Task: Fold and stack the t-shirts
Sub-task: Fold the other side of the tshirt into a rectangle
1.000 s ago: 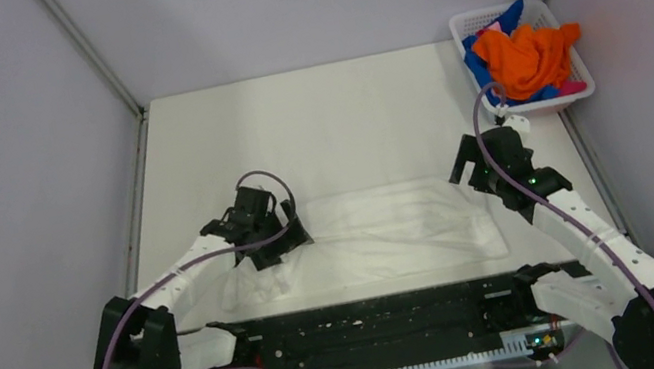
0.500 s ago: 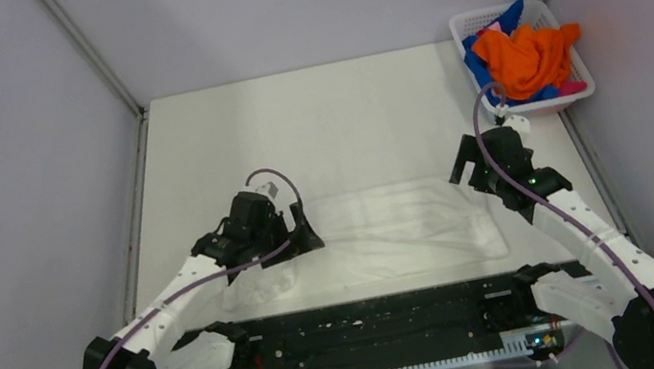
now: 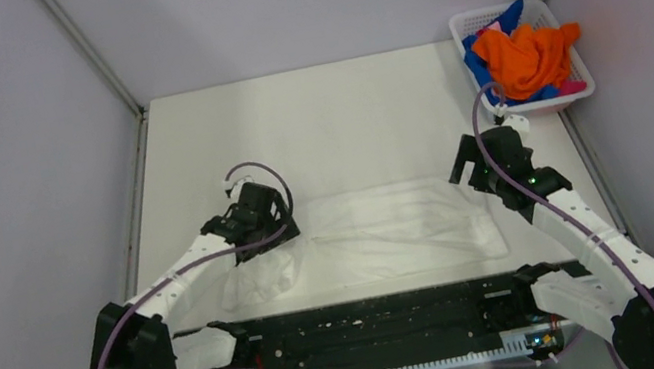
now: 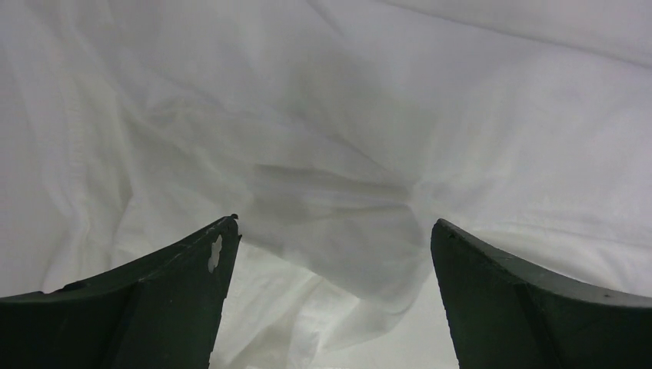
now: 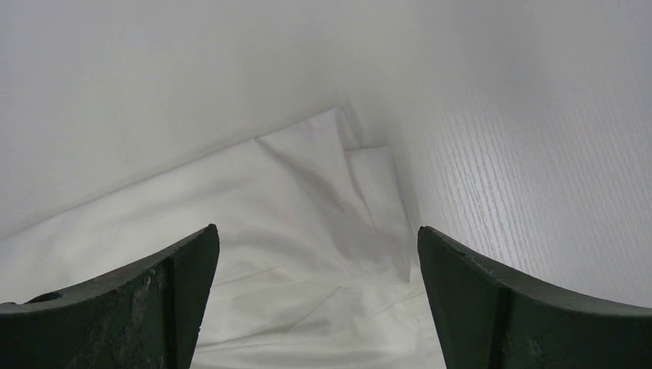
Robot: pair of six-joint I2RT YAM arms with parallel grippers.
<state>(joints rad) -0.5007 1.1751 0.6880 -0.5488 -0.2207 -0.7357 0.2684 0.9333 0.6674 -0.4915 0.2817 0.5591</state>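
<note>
A large white t-shirt [image 3: 392,229] lies spread flat across the near middle of the table. My left gripper [image 3: 277,234] hovers open over its rumpled left end, and white folds [image 4: 330,154] fill the left wrist view between the wide-apart fingers [image 4: 184,284]. At the shirt's far right corner [image 5: 307,200] my right gripper [image 3: 463,173] stands open with nothing between its jaws. An orange t-shirt [image 3: 529,55] is heaped on blue [image 3: 509,14] and pink [image 3: 573,86] ones in the basket.
The white lattice basket [image 3: 473,22] sits at the table's far right corner. Grey walls enclose the table [image 3: 313,126] on three sides. A black rail [image 3: 378,323] runs along the near edge between the arm bases.
My left arm swung a little right and then back left, ending slightly farther from the near edge, its jaws still open. The right arm and the shirts have not moved.
</note>
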